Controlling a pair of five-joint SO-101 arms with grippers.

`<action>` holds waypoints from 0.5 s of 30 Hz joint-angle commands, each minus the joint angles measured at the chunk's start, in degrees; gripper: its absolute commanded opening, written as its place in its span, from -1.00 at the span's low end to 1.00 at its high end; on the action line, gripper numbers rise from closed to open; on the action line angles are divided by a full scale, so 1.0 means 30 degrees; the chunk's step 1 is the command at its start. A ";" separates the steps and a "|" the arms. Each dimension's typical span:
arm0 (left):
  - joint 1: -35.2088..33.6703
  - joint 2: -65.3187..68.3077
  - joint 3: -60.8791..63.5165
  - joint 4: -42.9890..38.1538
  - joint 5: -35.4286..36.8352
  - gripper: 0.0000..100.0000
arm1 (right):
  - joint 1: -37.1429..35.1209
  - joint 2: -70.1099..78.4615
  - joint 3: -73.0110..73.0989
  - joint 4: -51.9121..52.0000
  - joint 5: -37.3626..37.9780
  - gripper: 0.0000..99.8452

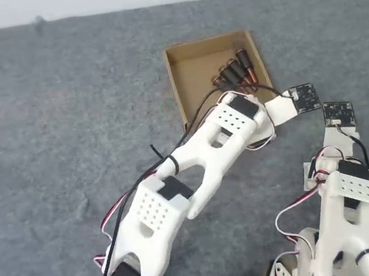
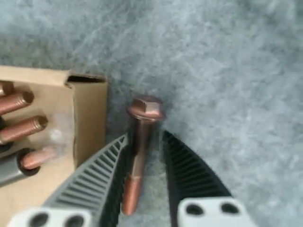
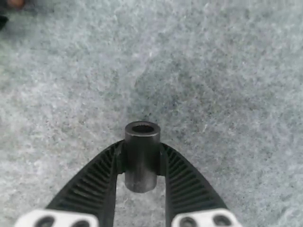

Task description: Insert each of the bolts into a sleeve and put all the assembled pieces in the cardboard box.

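My left gripper (image 2: 145,136) is spread narrowly around a copper-coloured bolt with a flanged hex head (image 2: 138,156). The bolt runs lengthwise between my ribbed fingers, head out past the tips. It lies against one finger (image 2: 102,175), while a strip of grey carpet (image 2: 227,71) shows between it and the other, so I am not clamping it. Just beside this gripper is the corner of the brown cardboard box (image 2: 87,123), with several copper bolts seated in dark sleeves (image 2: 19,123) lying inside.

My right gripper (image 3: 141,145) is closed on a short black cylindrical sleeve (image 3: 142,156). Both fingers press its sides and its open bore faces away from my wrist, over the carpet.

From above, the box (image 1: 176,90) sits beyond both my arms.
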 commanded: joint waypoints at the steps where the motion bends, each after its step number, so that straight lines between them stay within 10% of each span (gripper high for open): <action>1: 0.0088 0.0029 -0.1861 0.1348 -0.0117 -0.92 | -0.0220 -0.0601 -0.0147 -0.0308 0.0234 -0.99; 15: 0.0615 -0.0029 -0.2037 0.3223 0.3429 -0.98 | -0.0190 -0.0601 -0.0147 -0.0337 0.0703 -0.99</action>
